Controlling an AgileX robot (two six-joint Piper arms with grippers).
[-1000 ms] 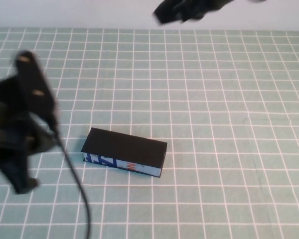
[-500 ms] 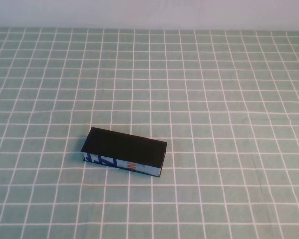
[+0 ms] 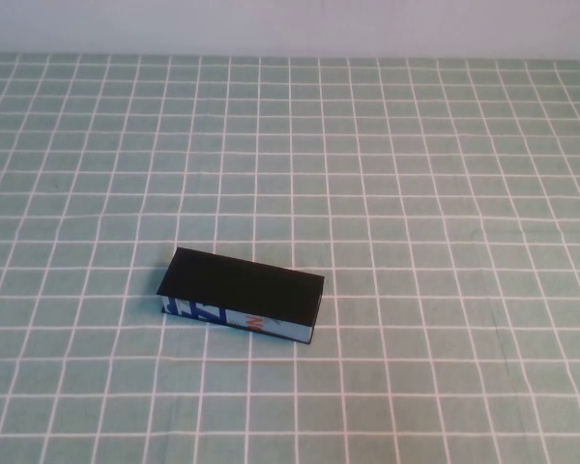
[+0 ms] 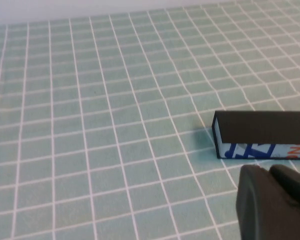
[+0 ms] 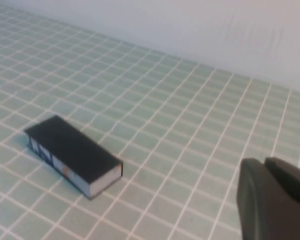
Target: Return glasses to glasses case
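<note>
Black left gripper point(image 4: 272, 200), right gripper point(image 5: 271, 196): retracted.

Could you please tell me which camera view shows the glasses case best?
The high view: the closed glasses case lies whole and central. The right wrist view shows it whole but off-centre; the left wrist view cuts it off, behind the left gripper.

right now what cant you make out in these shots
- The glasses: in no view; the closed lid of the glasses case hides whatever is inside.
- Left gripper: absent from the high view; the left wrist view's edge cuts off its fingers.
- Right gripper: absent from the high view; cut off likewise in the right wrist view.
- Print on the case front: too small to read.
</note>
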